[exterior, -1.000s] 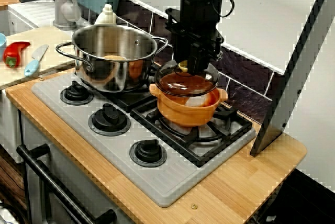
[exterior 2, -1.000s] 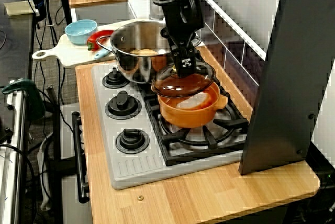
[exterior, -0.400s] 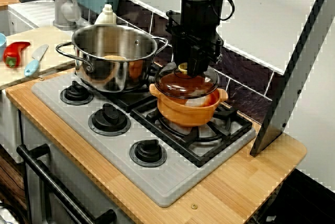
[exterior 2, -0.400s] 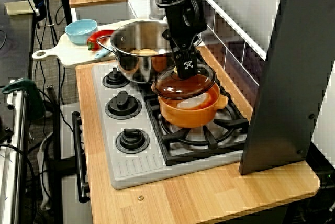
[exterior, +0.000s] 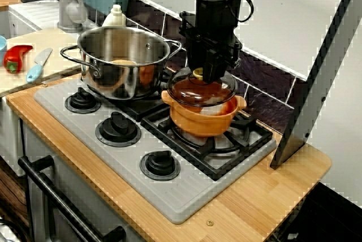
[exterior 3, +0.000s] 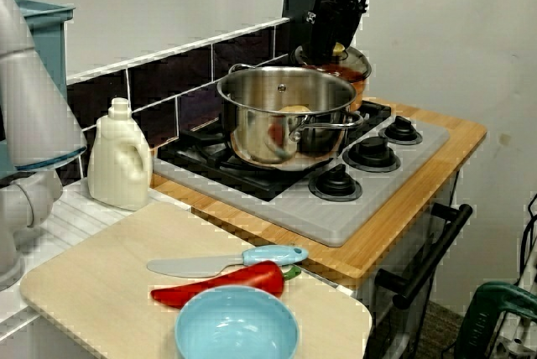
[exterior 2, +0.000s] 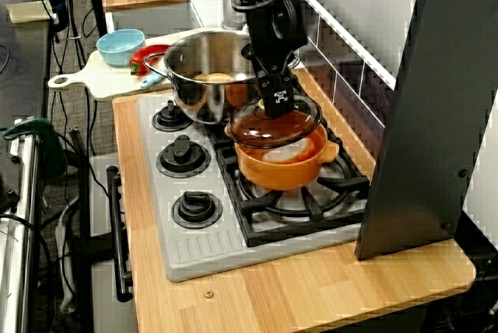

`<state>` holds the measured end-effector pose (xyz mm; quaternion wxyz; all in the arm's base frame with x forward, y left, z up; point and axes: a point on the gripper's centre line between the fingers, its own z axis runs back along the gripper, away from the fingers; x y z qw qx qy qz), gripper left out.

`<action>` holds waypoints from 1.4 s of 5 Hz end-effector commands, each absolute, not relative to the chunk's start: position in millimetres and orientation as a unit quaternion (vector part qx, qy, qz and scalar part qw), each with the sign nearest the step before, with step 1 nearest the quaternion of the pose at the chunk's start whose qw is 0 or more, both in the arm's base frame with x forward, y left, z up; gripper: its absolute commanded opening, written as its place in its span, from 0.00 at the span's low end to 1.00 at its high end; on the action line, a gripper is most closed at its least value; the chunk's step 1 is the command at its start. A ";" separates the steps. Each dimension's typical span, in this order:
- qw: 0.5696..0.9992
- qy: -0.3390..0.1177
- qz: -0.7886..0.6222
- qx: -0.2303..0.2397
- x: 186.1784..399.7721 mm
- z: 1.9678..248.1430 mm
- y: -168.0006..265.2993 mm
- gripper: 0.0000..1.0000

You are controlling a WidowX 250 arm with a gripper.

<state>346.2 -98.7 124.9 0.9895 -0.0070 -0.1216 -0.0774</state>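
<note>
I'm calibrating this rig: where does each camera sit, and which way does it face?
Front view: before the knobs, facing the wall; arm and hand at the lid.
High view: above the counter's end, looking along the stove toward the board; arm shows.
Board view: over the board, looking the other way; arm far off.
All share the steel pot.

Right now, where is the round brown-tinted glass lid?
In the front view of the stove, the glass lid is held tilted over the orange ceramic pot on the right-hand burner, right of the stainless steel pot, with the gripper at its knob.
</note>
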 end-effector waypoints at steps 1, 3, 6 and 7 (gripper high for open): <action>0.986 -0.146 -0.080 -0.006 343.7 135.0 -98.0 0.00; 0.986 -0.145 -0.081 0.002 343.2 128.1 -100.4 0.00; 0.987 -0.141 -0.083 0.007 346.5 124.1 -101.1 1.00; 0.987 -0.140 -0.083 0.005 346.1 126.1 -100.1 1.00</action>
